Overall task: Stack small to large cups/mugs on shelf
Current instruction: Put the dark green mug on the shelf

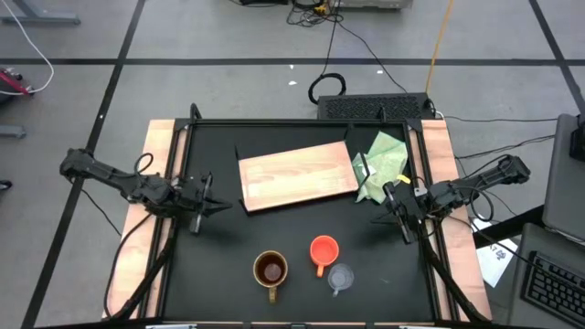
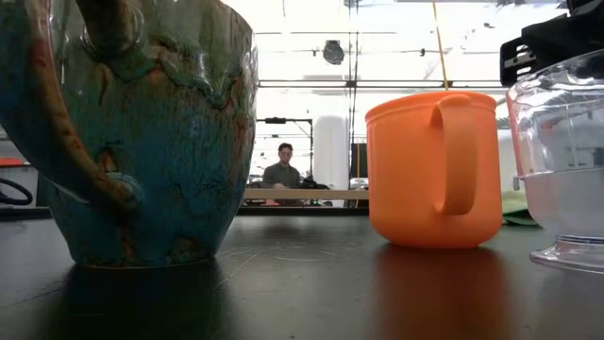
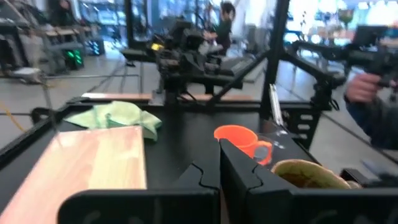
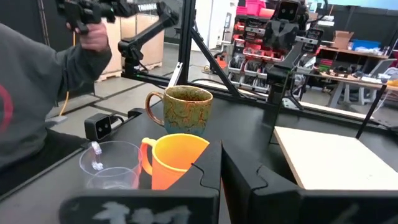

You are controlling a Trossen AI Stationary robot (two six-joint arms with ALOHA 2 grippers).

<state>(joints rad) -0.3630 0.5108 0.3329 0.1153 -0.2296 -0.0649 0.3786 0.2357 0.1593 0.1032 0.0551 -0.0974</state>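
Three cups stand upright on their bases on the black table near its front edge: the large brown-gold mug (image 1: 271,270), the orange cup (image 1: 324,249) and the small clear cup (image 1: 341,278). They also show in the right wrist view: mug (image 4: 184,109), orange cup (image 4: 177,158), clear cup (image 4: 111,163). The light-wood shelf (image 1: 297,175) lies flat at the table's middle back. My left gripper (image 1: 219,207) is shut and empty at the left. My right gripper (image 1: 391,208) is shut and empty at the right.
A light green cloth (image 1: 384,164) lies beside the shelf's right end. A black frame (image 1: 302,123) runs round the table. A person's hand (image 4: 93,34) and sleeve show beyond the table's front edge. Bare table (image 1: 228,247) lies between the cups and my left gripper.
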